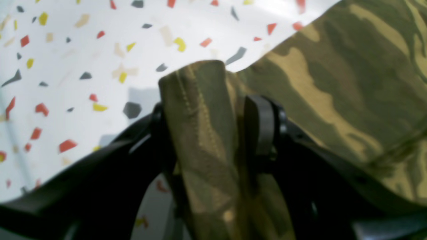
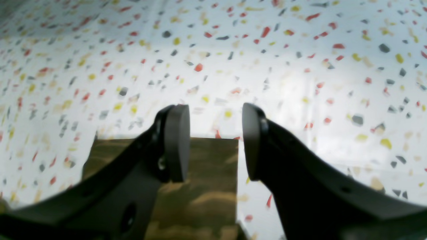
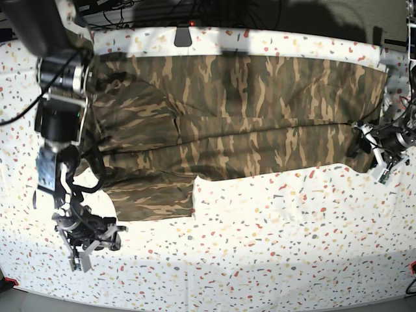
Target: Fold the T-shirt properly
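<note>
The camouflage T-shirt (image 3: 247, 110) lies spread wide across the far half of the table, with one sleeve (image 3: 156, 201) reaching toward the front. In the left wrist view my left gripper (image 1: 210, 130) is part open, its fingers either side of a bunched fold of the shirt (image 1: 200, 140), and the rest of the cloth (image 1: 350, 83) drapes off to the right. In the base view that gripper (image 3: 374, 153) sits at the shirt's right end. My right gripper (image 2: 213, 141) is open with nothing between its pads, just above the sleeve (image 2: 200, 186). In the base view it (image 3: 91, 244) hovers in front of and to the left of the sleeve.
A white cover speckled with red, yellow and grey (image 3: 279, 247) tops the table. A dark fitting (image 3: 182, 36) sits at the back edge. Cables (image 3: 406, 97) hang at the far right. The right arm's column (image 3: 58, 123) stands over the shirt's left end.
</note>
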